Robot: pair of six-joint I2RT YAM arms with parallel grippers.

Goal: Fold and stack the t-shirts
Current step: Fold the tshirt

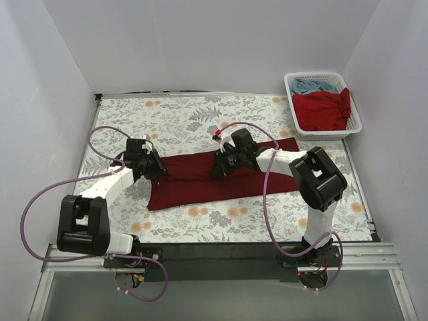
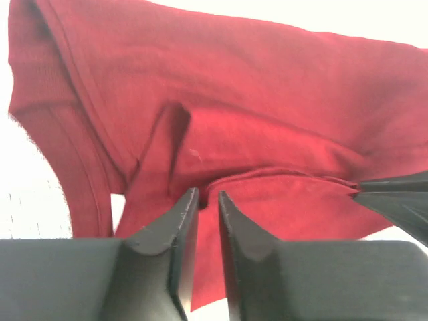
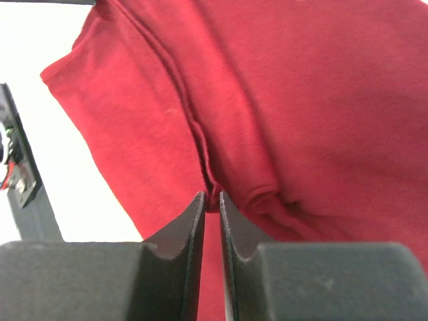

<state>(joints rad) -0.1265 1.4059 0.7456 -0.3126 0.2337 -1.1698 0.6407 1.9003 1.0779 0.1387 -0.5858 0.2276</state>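
The dark maroon t-shirt (image 1: 200,184) lies as a long folded strip across the middle of the floral table cloth. My left gripper (image 1: 158,167) is at its left end, slightly open at a fold of the maroon cloth (image 2: 281,147). My right gripper (image 1: 221,168) is over the strip's middle, shut on a pinched ridge of the same shirt (image 3: 214,190). The brighter red t-shirt (image 1: 324,110) and the light blue t-shirt (image 1: 314,85) lie in the white basket.
The white lattice basket (image 1: 354,114) stands at the back right corner. The floral table cloth (image 1: 200,114) covers the table. White walls enclose three sides. Purple cables loop beside both arms.
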